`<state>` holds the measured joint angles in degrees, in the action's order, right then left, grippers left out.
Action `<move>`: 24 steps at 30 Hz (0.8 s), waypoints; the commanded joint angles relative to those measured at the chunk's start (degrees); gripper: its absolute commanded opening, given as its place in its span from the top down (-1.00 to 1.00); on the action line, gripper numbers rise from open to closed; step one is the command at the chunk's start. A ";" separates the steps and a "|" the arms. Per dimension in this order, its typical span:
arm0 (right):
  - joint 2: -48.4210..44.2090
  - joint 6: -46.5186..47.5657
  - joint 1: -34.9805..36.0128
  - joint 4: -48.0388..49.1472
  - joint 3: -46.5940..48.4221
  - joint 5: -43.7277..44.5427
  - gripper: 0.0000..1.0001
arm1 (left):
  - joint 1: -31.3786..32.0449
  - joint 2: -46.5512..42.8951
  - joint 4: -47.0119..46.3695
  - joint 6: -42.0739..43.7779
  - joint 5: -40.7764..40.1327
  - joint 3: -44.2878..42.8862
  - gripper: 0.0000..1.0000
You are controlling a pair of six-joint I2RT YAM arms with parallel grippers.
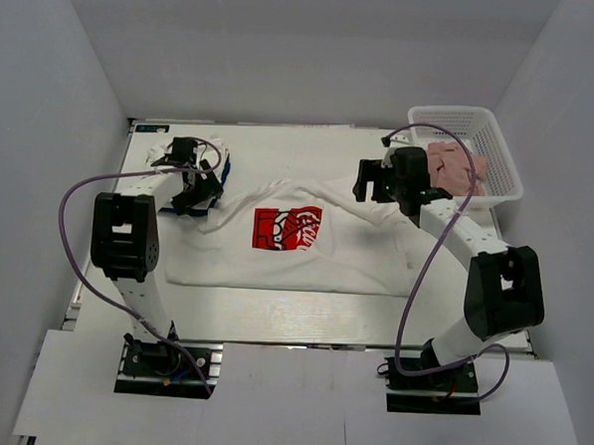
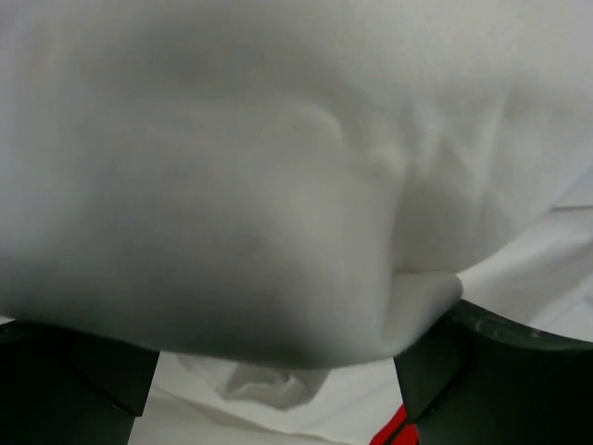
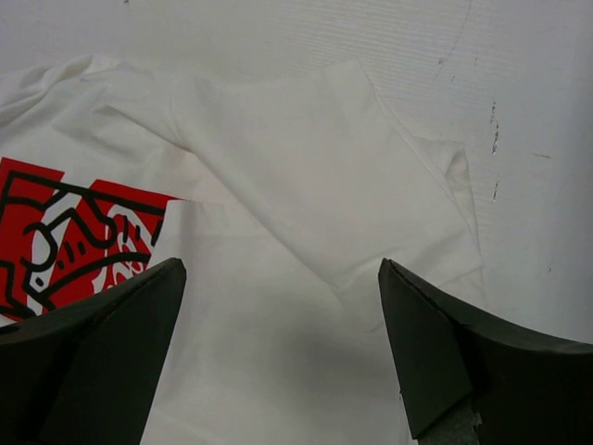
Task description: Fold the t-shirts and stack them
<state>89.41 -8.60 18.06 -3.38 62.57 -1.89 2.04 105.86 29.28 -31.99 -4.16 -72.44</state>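
On the surface [image 1: 281, 147] lie at least three t-shirts: one printed t-shirt [image 1: 305, 265] spread flat, one crumpled t-shirt [image 1: 162, 159] under the left jaws, one dark blue t-shirt beneath it. Left jaws and right jaws both stand wide apart.

Bright, even light; left wrist view blurred.

- White links and black, blocky joint housings on the left arm [image 1: 127, 239].
- Same build on the right arm [image 1: 503, 288].
- One purple cable [image 1: 74, 196] looped along each arm.
- Black base plates [image 1: 165, 370]; small wiring there, possibly multicoloured.
- Dark, wedge-shaped fingers [image 3: 102, 362] on the right gripper [image 3: 281, 269].
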 commanded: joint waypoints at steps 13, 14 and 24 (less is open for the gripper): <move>8.41 0.08 -0.22 -3.92 9.85 0.31 -0.81 | -5.21 15.51 -2.29 2.54 -4.63 -15.97 -1.00; 8.59 0.25 -0.40 -4.09 10.73 0.31 -0.81 | -5.82 16.12 -2.82 3.24 -4.63 -17.28 -1.00; 11.67 2.35 0.13 -5.59 12.93 -1.97 -0.81 | -8.11 22.90 -0.01 4.30 1.87 -28.36 -1.00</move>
<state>100.66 -8.27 18.02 -8.19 72.71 -1.96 -5.08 127.57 28.62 -28.36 -5.37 -99.42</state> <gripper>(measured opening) 0.902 0.996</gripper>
